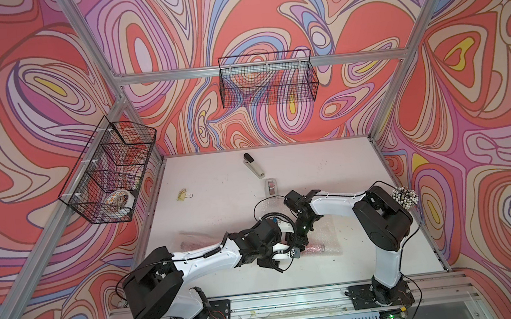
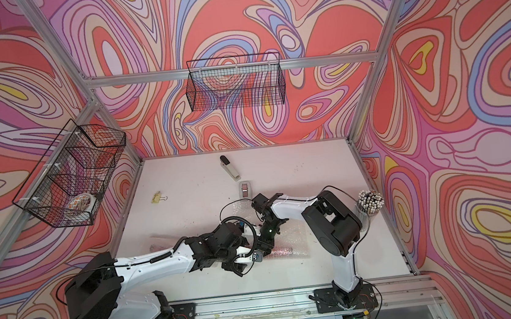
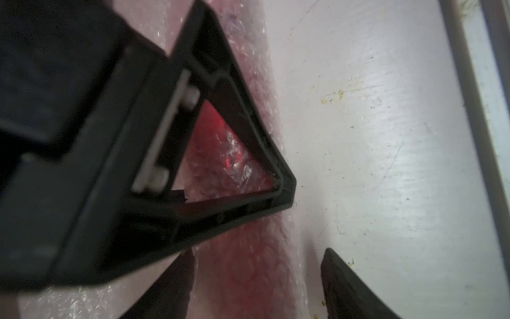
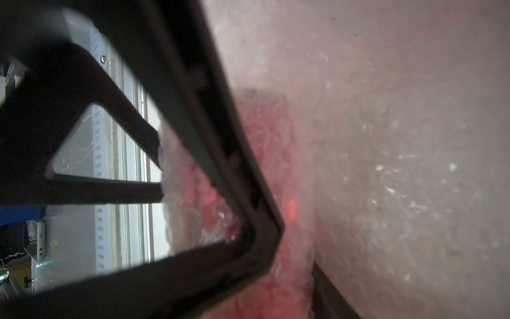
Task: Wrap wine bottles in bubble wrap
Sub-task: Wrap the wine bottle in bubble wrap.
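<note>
Left claw (image 3: 259, 252) open, jaws straddling the wine bottle (image 3: 242, 279), which lies rolled in bubble wrap (image 1: 330, 234); one finger is at the wrap, the other just clear. Right claw (image 1: 301, 244) meets it from the far side, one fingertip down at the roll's edge; it's open. The roll sits on the counter (image 1: 221, 214), nearer the right arm. Second wine bottle (image 1: 192, 244), also wrapped, lies by the left forearm. Tape dispenser (image 1: 272, 186) and stapler (image 1: 253, 165) are further back.

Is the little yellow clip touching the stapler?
Apart. In both top views the yellow clip lies well away from the stapler, with a wide stretch of bare white table between them.
</note>
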